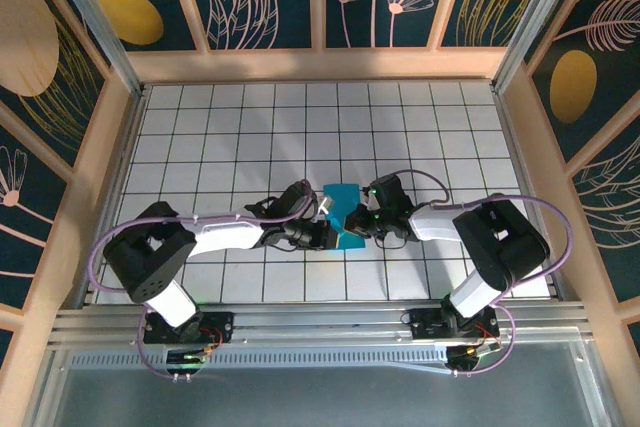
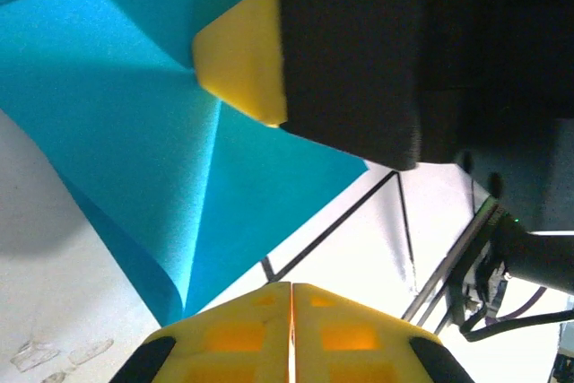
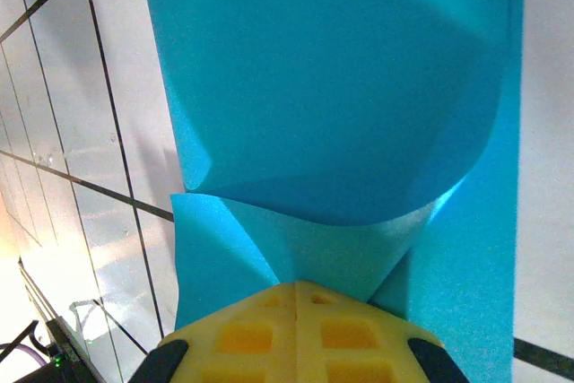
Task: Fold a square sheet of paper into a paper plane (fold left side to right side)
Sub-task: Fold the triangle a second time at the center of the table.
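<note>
- Left wrist: nearest the lens, left gripper (image 2: 291, 298), yellow pads pressed flat together, the seam a hairline. Empty, just off the near edge of the square sheet of paper (image 2: 134, 132), as far as can be judged, since white table shows between the turquoise and the tips.
- Same view, beyond: right gripper (image 2: 240, 65), tip dug into the sheet, creases fanning out from it. Sheet curled up off the white table (image 2: 54, 284) on its left.
- Right wrist: right gripper (image 3: 296, 289) clamped on a bunched bit of the sheet (image 3: 332, 87). Upper layer bulging in a loose arch over a flat strip lying on the tiled table (image 3: 90, 132).
- Top external: sheet (image 1: 345, 209) mid-table between both grippers, a turquoise patch narrower than tall.
- Progress, judged: left-to-right fold begun, flap arched over the lower layer but not laid flat, no sharp centre crease seen.
- Left to do: align edges, press the crease, then all nose and wing folds. Nothing dart-shaped yet.
</note>
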You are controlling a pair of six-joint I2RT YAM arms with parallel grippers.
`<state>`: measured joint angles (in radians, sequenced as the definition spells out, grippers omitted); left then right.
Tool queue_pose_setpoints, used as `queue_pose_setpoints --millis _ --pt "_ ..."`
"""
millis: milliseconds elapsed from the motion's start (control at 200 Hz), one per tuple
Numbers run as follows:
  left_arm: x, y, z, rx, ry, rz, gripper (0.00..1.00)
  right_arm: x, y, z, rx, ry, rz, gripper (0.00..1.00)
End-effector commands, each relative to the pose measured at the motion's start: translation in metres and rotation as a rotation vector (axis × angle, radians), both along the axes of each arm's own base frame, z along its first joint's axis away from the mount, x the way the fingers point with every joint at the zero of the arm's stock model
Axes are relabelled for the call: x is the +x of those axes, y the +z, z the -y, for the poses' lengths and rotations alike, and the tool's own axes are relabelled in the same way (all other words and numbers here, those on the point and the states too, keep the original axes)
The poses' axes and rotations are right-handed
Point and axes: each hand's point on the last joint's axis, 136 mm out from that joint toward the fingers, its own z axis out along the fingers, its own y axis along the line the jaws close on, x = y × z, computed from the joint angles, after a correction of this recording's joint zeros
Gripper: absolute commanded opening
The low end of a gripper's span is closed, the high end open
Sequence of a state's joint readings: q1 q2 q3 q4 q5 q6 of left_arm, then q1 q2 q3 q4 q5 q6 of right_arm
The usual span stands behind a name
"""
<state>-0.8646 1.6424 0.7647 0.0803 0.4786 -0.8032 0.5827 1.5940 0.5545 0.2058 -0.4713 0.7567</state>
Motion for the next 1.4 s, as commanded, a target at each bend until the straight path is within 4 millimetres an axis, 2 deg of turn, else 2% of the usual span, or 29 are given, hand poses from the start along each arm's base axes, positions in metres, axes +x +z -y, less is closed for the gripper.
queue_pose_setpoints --millis 0,571,631,661,841,1396 --pt "0.008 0.004 0.01 -0.019 0.012 0.015 0.1 -0.011 -0.015 0.007 -0.067 0.016 -0.031 0.0" --pt "0.019 -0.017 0.0 0.071 0.059 0.046 0.09 -0.013 -0.016 0.007 -0.073 0.021 -0.034 0.0" --pt "0.019 -0.018 -0.001 0.077 0.059 0.046 0.09 -0.013 -0.016 0.007 -0.074 0.021 -0.034 0.0" --pt "0.017 -0.029 -0.003 0.099 0.058 0.03 0.09 -0.013 -0.016 0.007 -0.074 0.022 -0.034 0.0" --pt "0.014 -0.036 -0.008 0.119 0.054 0.021 0.08 -0.012 -0.016 0.007 -0.073 0.023 -0.033 0.0" --pt "0.011 -0.047 -0.017 0.162 0.06 0.016 0.08 -0.011 -0.015 0.005 -0.079 0.03 -0.033 0.0"
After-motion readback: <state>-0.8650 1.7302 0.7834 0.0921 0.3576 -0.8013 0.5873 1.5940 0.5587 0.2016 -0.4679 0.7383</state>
